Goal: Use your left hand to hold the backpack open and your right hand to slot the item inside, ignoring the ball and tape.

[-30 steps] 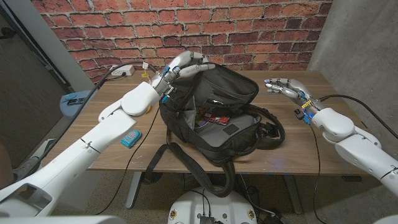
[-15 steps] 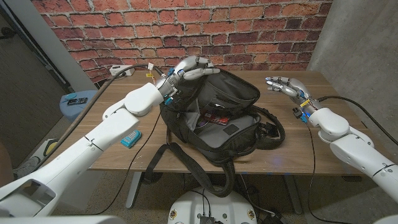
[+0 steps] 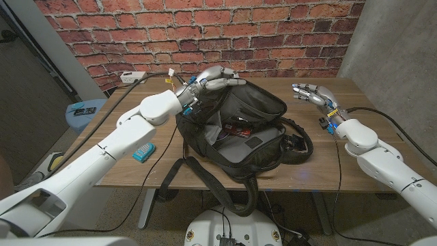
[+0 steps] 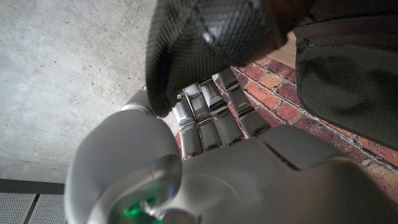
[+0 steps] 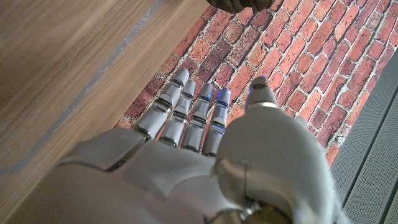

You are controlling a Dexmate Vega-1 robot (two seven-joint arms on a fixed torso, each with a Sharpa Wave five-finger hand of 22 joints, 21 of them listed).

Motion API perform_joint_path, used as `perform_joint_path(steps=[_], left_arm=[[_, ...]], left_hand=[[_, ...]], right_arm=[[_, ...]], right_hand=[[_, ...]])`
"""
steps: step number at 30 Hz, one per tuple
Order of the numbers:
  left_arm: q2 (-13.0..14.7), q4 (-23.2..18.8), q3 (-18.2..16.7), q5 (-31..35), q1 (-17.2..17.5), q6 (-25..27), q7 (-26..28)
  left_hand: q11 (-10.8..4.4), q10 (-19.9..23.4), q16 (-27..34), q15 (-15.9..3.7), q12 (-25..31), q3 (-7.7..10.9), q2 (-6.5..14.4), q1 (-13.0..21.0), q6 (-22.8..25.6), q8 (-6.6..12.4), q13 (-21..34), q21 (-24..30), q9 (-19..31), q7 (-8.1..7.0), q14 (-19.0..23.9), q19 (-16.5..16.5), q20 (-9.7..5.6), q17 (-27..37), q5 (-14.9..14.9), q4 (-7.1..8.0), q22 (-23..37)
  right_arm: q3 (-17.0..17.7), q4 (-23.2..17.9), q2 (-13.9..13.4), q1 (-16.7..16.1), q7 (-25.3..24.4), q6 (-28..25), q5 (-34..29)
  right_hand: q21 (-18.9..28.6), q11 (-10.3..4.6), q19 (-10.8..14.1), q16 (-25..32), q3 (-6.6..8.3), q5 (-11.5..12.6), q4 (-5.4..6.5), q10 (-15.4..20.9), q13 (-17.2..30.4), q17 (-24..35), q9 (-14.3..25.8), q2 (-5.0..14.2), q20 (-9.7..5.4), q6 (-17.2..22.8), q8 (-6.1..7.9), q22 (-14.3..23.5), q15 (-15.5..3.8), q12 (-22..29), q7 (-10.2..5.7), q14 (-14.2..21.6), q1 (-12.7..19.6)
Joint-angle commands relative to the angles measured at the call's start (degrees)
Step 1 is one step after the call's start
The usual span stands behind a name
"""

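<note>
A black backpack (image 3: 249,119) lies on the wooden table (image 3: 321,160) with its mouth gaping toward me. My left hand (image 3: 213,76) curls over the pack's upper rim and grips it; in the left wrist view the black mesh fabric (image 4: 205,37) drapes over my fingers (image 4: 214,115). Inside the opening lies a red-and-black item (image 3: 237,127). My right hand (image 3: 311,92) hovers over the table to the right of the pack, fingers spread and holding nothing; the right wrist view shows this hand (image 5: 199,130) above bare wood (image 5: 62,68).
A small teal object (image 3: 143,152) lies on the table's left part near the front edge. A white power strip (image 3: 134,77) with cables sits at the back left. The pack's straps (image 3: 205,181) hang over the front edge. A brick wall (image 3: 273,34) stands behind.
My left hand has slid right along the backpack's upper rim. The right hand has barely shifted.
</note>
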Motion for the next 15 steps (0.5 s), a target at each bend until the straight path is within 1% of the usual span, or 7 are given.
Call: perform_joint_path(steps=[1,12,13,15], left_arm=[[-0.03,1.63,1.14,-6.62,-2.45,3.79,-4.09],[0.45,2.17,2.06,-8.85,-3.87,5.59,-6.37],[0.47,2.18,2.14,-9.03,-3.97,5.77,-6.52],[0.47,2.36,2.29,-9.65,-4.19,5.97,-7.19]], left_hand=[[0.09,-0.19,0.52,0.35,-0.16,-0.03,0.53,0.3,-0.11,-0.21,-0.02,0.46,0.25,0.05,-0.21,-0.24,0.3,0.05,0.34,-0.02,0.21],[0.5,-0.49,0.34,0.81,-0.44,-0.04,0.43,0.38,0.03,-0.35,-0.32,0.47,0.03,0.08,-0.73,-0.58,0.68,-0.19,0.44,-0.09,0.2],[0.21,-0.4,0.32,0.9,-0.53,-0.06,0.39,0.36,0.01,-0.38,-0.51,0.46,0.0,0.01,-0.79,-0.65,0.7,-0.23,0.46,-0.09,0.2],[0.36,-0.44,0.18,0.98,-0.75,-0.11,0.15,0.2,0.09,-0.45,-0.83,0.42,-0.14,0.1,-0.8,-0.83,0.84,-0.45,0.49,-0.07,0.2]], right_arm=[[-1.23,2.06,1.23,1.62,-0.73,0.42,1.19],[-1.9,2.99,1.64,2.67,-1.11,0.4,1.42],[-1.98,3.09,1.71,2.8,-1.11,0.41,1.46],[-2.15,3.36,1.85,3.05,-1.03,0.49,1.54]], right_hand=[[0.28,0.44,0.73,0.3,0.04,-0.21,0.27,-0.26,-0.07,-0.06,0.04,0.05,0.7,0.05,0.12,0.21,-4.07,-0.21,0.45,-0.4,-0.53],[0.26,0.41,0.74,0.25,0.08,-0.27,0.18,-0.41,-0.12,-0.13,0.01,0.13,0.73,-0.05,0.12,0.2,-3.82,-0.27,0.39,-0.64,-0.58],[0.25,0.43,0.72,0.23,0.08,-0.27,0.18,-0.43,-0.12,-0.14,0.01,0.13,0.72,-0.06,0.11,0.2,-3.83,-0.28,0.35,-0.69,-0.58],[0.24,0.49,0.73,0.22,0.09,-0.28,0.16,-0.46,-0.13,-0.15,0.01,0.14,0.75,-0.09,0.11,0.2,-3.84,-0.29,0.41,-0.72,-0.58]])
